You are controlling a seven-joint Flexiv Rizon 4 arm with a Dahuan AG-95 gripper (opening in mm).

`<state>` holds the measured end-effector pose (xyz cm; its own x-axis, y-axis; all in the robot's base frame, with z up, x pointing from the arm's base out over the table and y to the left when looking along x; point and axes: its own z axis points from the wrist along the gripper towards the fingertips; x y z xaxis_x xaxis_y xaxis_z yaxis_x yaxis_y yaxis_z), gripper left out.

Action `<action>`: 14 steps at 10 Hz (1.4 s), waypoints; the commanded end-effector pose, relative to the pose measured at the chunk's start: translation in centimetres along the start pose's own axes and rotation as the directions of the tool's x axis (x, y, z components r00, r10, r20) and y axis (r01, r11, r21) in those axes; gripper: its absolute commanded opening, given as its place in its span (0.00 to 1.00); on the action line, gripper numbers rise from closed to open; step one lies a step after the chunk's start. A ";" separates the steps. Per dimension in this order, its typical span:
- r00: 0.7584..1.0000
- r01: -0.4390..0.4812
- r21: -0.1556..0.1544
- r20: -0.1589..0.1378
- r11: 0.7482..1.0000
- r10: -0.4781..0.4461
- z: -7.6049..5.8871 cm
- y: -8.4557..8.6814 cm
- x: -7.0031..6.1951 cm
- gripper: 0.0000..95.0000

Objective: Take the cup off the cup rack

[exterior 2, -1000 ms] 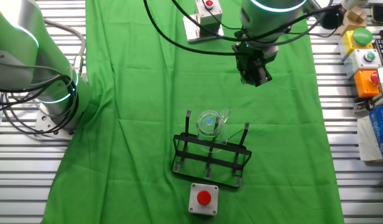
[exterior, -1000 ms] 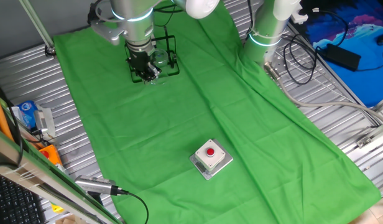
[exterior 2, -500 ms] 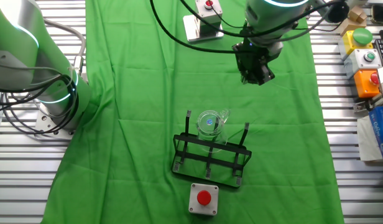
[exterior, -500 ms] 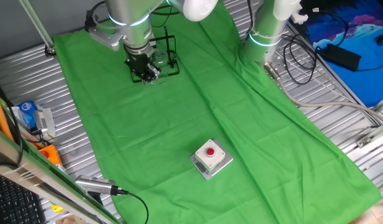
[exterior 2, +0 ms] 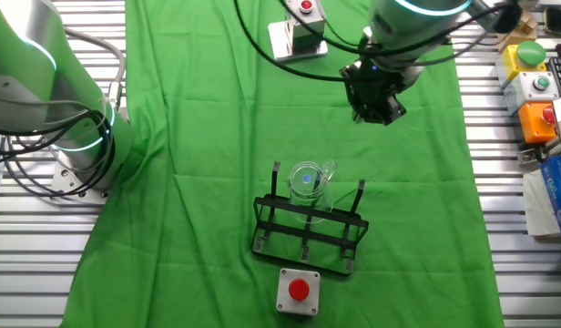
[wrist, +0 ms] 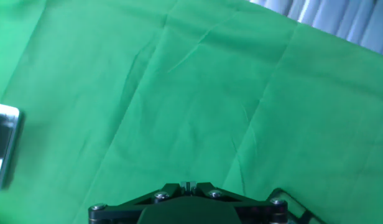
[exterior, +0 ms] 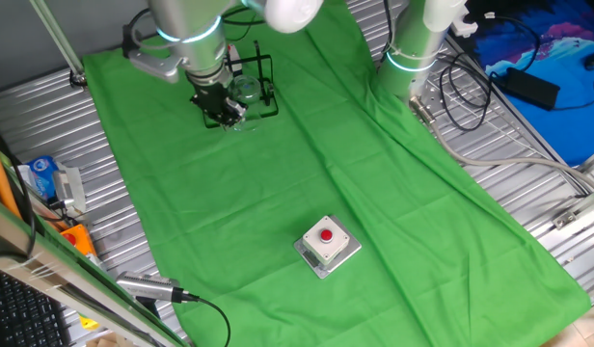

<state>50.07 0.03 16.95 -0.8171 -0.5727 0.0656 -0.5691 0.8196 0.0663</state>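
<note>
The clear glass cup [exterior 2: 307, 181] hangs on a peg of the black wire cup rack [exterior 2: 310, 220], its base facing up toward the camera. In the other fixed view my gripper [exterior 2: 377, 107] hovers over bare green cloth, above and right of the cup in the image and well apart from it. From the first fixed view the gripper [exterior: 220, 108] stands just left of and in front of the rack [exterior: 269, 85] and the cup [exterior: 245, 92]. The hand view shows mostly cloth ahead, with the two fingertips [wrist: 188, 185] pressed together and nothing between them.
A grey box with a red button [exterior 2: 297, 290] sits just in front of the rack. A second one [exterior 2: 300, 25] lies beyond the gripper and shows at the hand view's left edge [wrist: 4, 146]. This second box [exterior: 327, 241] lies mid-cloth. A second robot's base [exterior: 413, 48] stands at the cloth's edge.
The gripper has turned a little in place. The cup and rack have not moved.
</note>
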 end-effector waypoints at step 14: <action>0.999 -0.004 -0.045 -0.048 0.999 0.002 0.0 0.1 0.2 0.00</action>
<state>49.62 0.17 16.94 -0.8160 -0.5669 0.1135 -0.5562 0.8233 0.1130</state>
